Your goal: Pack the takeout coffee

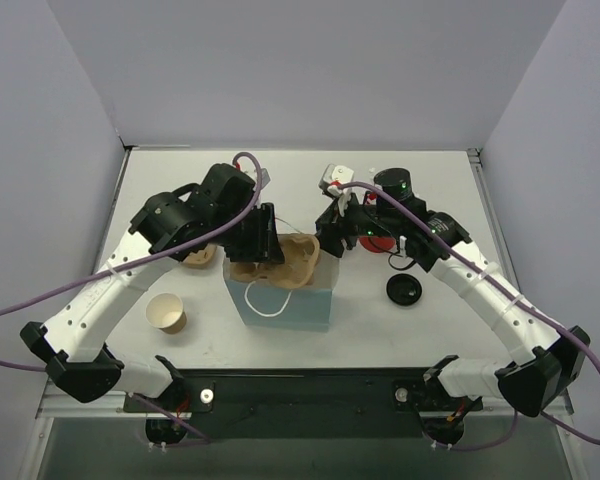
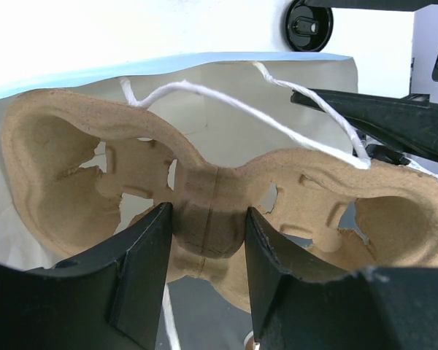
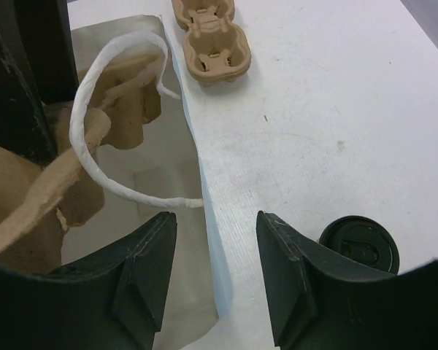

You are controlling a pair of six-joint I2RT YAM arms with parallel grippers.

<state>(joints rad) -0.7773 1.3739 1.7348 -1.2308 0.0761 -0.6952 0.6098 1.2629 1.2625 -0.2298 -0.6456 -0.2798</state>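
One risk: left claw (image 2: 208, 240) grips brown moulded-pulp cup carrier (image 2: 66, 168); white string handle (image 2: 226, 98) may snag it, tipping blue paper bag (image 1: 302, 306); right claw (image 3: 215, 255) open astride its rim.

You've got 1 pulp carrier (image 2: 204, 197) plus 1 more pulp carrier (image 3: 209, 35), so 2; 1 blue bag (image 1: 300, 305), 1 takeout coffee (image 1: 404, 289), 1 lidless tan cup (image 1: 167, 312), 1 red cup (image 1: 378, 243)
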